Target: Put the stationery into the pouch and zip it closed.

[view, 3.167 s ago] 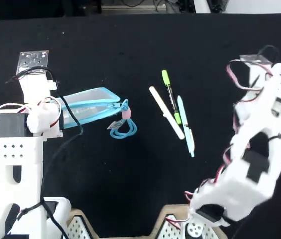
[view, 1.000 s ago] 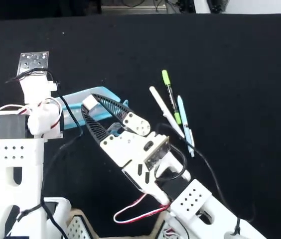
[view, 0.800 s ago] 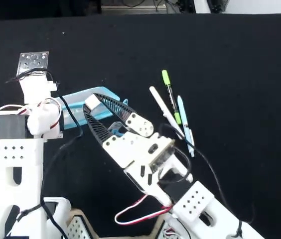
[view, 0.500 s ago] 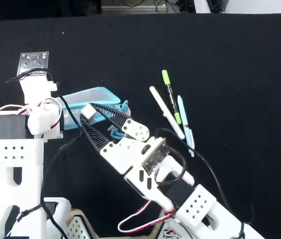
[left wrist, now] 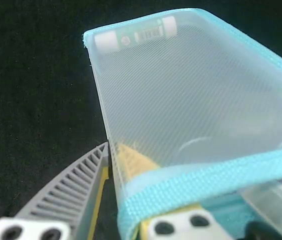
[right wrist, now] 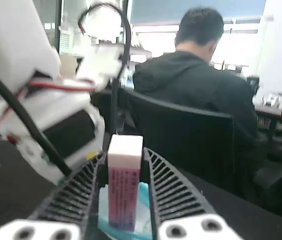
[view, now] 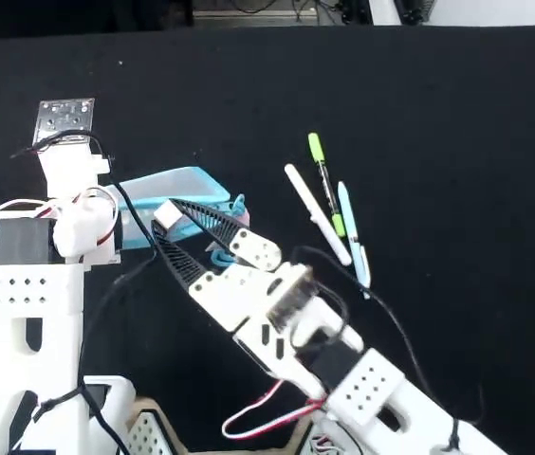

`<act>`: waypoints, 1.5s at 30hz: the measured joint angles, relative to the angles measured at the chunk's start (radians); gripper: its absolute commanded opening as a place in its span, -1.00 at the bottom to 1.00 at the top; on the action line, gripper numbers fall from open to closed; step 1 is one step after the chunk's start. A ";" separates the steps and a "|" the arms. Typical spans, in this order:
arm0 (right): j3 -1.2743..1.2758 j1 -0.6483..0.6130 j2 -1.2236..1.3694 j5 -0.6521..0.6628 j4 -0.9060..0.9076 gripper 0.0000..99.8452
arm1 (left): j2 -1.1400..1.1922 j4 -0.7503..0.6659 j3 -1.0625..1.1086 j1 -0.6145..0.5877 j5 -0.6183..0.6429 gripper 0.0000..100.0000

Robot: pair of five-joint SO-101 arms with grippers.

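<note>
Moved: your right arm has swung in from the table's right side and now lies diagonally across the middle. The right gripper [view: 161, 226] is at the pouch [view: 180, 182], and in the last half second it has dipped a little lower toward the blue fabric.
Unmoved: your left arm, the pouch and the three pens lie where they did before.
Right gripper: it is pinching the eraser [view: 168, 212] between its ribbed fingers. In the right wrist view the eraser [right wrist: 125, 185] stands upright with its lower end just over the teal material.
Left gripper: the left gripper [left wrist: 112, 152] is clamped on the pouch's edge beside the teal hem, which anchors that end.
What it means: the next item looks ready to go in, and I judge this to be the insertion step. You cannot tell from here how wide the mouth is open.
Pouch contents: a small tube with a green label [left wrist: 133, 36] sits at the far end, seen through the clear wall. The eraser does not look to be inside yet.
Still outside: the white pen [view: 317, 215], green highlighter [view: 322, 175] and light blue pen [view: 353, 237] lie close together on the table [view: 457, 142], well apart from the pouch.
Zip: not yet closed, by my judgement, since most of the stationery is still out.
</note>
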 measured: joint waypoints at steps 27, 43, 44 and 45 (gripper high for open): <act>-0.491 -0.008 -0.049 0.003 0.999 -0.47 | 0.000 -0.003 0.006 0.000 0.000 -0.94; -0.520 0.657 0.140 -0.005 1.212 -0.51 | 0.000 -0.003 0.006 0.000 0.000 -0.94; -0.529 0.674 0.193 -0.005 1.218 -0.55 | 0.000 -0.003 0.006 0.000 0.000 -0.94; -0.546 0.692 0.250 -0.012 1.227 -0.59 | 0.000 -0.003 0.006 0.000 0.000 -0.94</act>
